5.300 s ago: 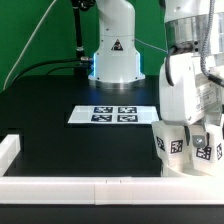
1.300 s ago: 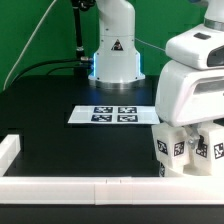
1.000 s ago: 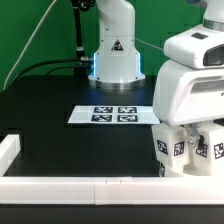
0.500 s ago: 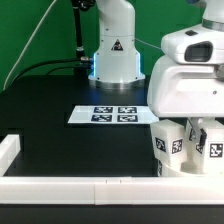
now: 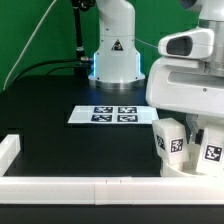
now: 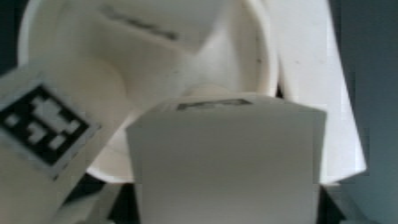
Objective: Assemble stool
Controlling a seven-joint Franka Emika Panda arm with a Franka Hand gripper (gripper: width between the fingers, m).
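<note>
The round white stool seat (image 5: 188, 172) lies at the exterior view's lower right. Two white block legs with tags stand on it, one to the left (image 5: 171, 141) and one to the right (image 5: 211, 152). The arm's big white hand (image 5: 190, 85) hangs right over them with my gripper's fingers at the right-hand one. In the wrist view the right-hand leg (image 6: 228, 160) fills the middle, close to the camera, with my gripper (image 6: 228, 205) closed on its sides. A tagged leg (image 6: 43, 118) and the seat's curved wall (image 6: 294, 60) show behind it.
The marker board (image 5: 113, 114) lies flat mid-table. A long white border bar (image 5: 80, 186) runs along the front edge, with a short bar (image 5: 8, 150) at the exterior view's left. The robot base (image 5: 113, 55) stands behind with cables.
The hand has turned almost on the spot. The right-hand leg's tag has come fully into view. The right-hand leg has turned with my gripper, while the other leg and the seat have stayed put.
</note>
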